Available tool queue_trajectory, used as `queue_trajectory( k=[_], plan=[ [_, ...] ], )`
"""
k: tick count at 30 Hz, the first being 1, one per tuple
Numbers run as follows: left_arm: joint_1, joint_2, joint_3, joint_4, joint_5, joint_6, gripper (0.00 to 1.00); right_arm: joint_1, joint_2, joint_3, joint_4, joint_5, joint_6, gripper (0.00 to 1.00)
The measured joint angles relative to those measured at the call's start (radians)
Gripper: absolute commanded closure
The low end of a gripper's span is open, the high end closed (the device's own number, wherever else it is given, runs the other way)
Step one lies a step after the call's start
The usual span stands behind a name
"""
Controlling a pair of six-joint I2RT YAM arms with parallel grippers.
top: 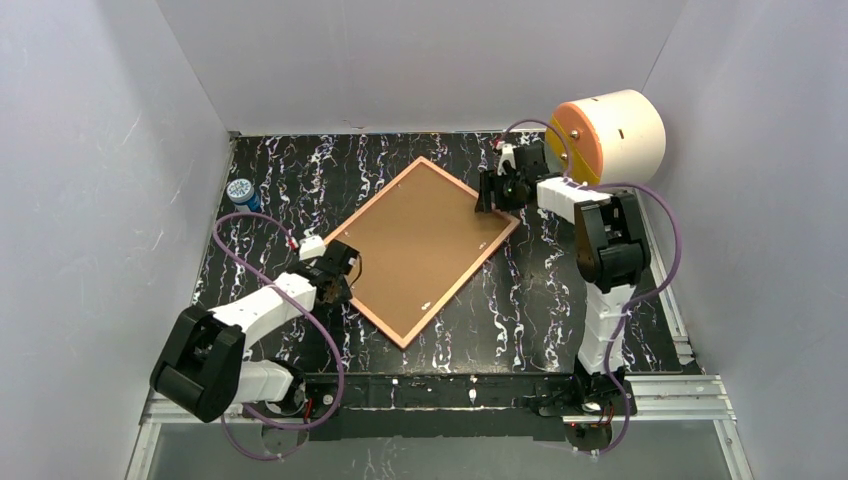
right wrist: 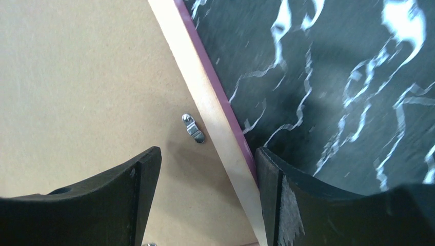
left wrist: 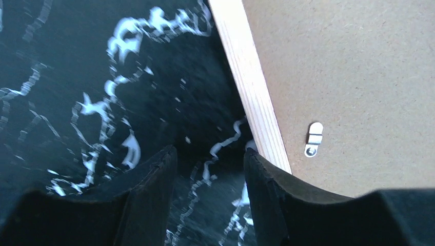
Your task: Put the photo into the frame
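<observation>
The frame [top: 462, 284] lies flat and face down on the black table [top: 540, 300]. It is turned so that one corner points to the back wall and one points to the arms. A brown backing board [top: 420, 245] fills the inside of it. The photo cannot be seen in any view.

The left gripper [top: 340, 280] is low at the frame's left edge. In its own camera its claw [left wrist: 210, 159] is partly open, and only bare table shows between the fingers. The right-hand finger [left wrist: 272, 195] is right at the pale wood rail [left wrist: 251, 87], and I cannot tell if it touches. A small metal clip [left wrist: 313, 139] lies on the board [left wrist: 349, 66] just inside that rail.

The right gripper [top: 487, 198] is at the frame's far right edge, near the right corner. Its claw [right wrist: 208, 154] is wide and holds nothing. It stands over the rail [right wrist: 195, 77], with one finger [right wrist: 118, 195] above the board [right wrist: 77, 77] and the other [right wrist: 287, 195] above the table by the pink side. Another clip [right wrist: 193, 128] lies beside the rail there.

There is open table to the right of the frame and at the far left. A small blue bottle with a white cap [top: 240, 192] stands by the left wall. A big white drum with an orange end [top: 608, 135] is behind the right arm. White walls are close on three sides.
</observation>
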Motion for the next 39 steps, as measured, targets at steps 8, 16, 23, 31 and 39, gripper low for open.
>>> queue_trajectory(
  k=[8, 16, 23, 31, 39],
  plan=[
    [0.093, 0.001, 0.003, -0.016, -0.049, 0.069, 0.49, 0.095, -0.191, -0.270, 0.068, 0.142, 0.120, 0.26],
    [0.106, -0.020, -0.003, -0.022, 0.004, 0.161, 0.51, 0.128, -0.459, -0.597, 0.119, 0.255, 0.280, 0.25],
    [0.120, -0.021, -0.003, 0.020, 0.097, 0.227, 0.52, 0.130, -0.687, -0.819, 0.134, 0.326, 0.433, 0.22],
    [0.124, -0.017, -0.001, 0.072, 0.205, 0.262, 0.51, 0.146, -0.855, -0.914, 0.011, 0.441, 0.534, 0.20],
    [0.087, -0.061, 0.119, -0.015, 0.105, 0.175, 0.32, 0.208, -0.863, -0.815, -0.206, 0.487, 0.611, 0.21]
  ],
)
